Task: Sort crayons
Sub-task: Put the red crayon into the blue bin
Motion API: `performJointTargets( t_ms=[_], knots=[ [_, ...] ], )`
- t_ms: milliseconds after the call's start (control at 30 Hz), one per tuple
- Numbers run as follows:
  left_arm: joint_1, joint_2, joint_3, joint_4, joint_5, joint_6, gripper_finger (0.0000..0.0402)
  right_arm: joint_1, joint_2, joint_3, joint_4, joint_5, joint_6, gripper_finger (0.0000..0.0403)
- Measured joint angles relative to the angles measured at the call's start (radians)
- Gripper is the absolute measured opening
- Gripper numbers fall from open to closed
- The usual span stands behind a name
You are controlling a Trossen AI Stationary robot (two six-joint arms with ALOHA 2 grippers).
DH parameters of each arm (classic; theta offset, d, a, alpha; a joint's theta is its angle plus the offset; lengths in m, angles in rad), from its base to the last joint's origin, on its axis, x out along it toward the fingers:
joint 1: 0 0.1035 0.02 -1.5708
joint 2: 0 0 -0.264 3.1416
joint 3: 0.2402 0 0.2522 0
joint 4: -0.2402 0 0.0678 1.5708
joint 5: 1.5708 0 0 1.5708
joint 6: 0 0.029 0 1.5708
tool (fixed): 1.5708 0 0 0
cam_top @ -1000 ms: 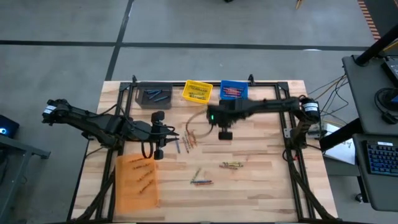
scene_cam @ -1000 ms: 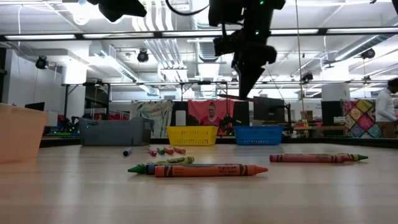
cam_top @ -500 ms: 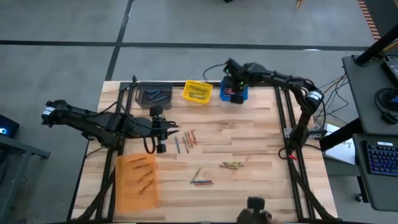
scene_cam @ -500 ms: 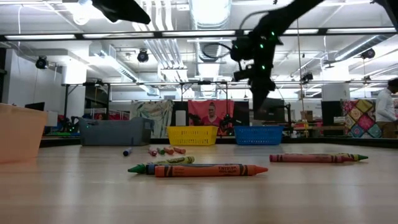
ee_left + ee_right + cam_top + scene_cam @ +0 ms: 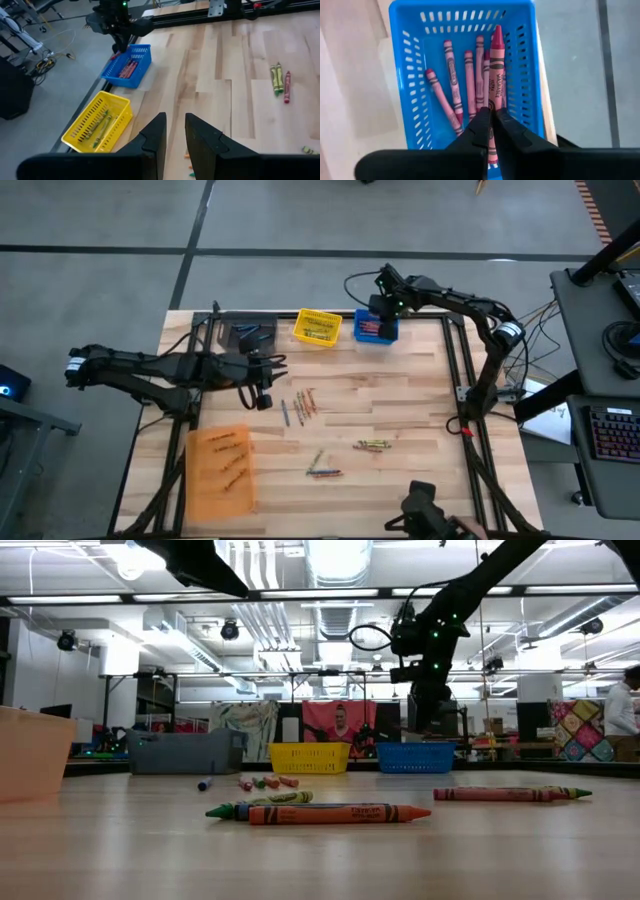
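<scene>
Over the blue bin (image 5: 376,328) at the table's far edge, your right gripper (image 5: 490,131) is clamped on a red crayon (image 5: 494,75). In the right wrist view the crayon runs straight out from between the fingers, its tip pointing ahead over the red crayons already lying in the bin, its long axis roughly in line with theirs. That is the relation to watch: the held stick hangs directly above the bin's open floor, inside the walls as seen from the wrist, near the wall on one side. A release from here should, by my reckoning, land it among its own colour; the risk is the tip catching the mesh wall if it tilts.

Your left gripper (image 5: 262,377) hovers near the grey bin (image 5: 250,335), well apart from the blue one. Its fingers sit close together with a narrow gap; I cannot tell whether anything is pinched there.

Loose crayons (image 5: 300,406) lie in a cluster at mid-table, just beside the left gripper, so that arm is nearer to them. More pairs lie toward the near edge (image 5: 322,470) and to the right (image 5: 372,445). Yellow bin (image 5: 317,327) sits between grey and blue; orange bin (image 5: 221,470) at the near left.
</scene>
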Motion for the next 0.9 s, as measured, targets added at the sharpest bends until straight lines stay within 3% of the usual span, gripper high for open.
performJointTargets(
  t_ms=[267,567,900],
  knots=[
    [-0.001,0.0,0.0,0.001,0.001,-0.055,0.0054,0.001,0.0,-0.062,0.032,0.0,0.0,0.0009],
    [-0.001,0.0,0.0,0.002,0.001,-0.063,0.0054,0.001,0.0,-0.134,0.198,0.0,-0.01,0.0009],
    [-0.001,0.005,0.0,0.003,0.001,-0.07,0.0054,0.001,0.0,-0.138,0.2,-0.003,0.008,0.0013]
  ],
)
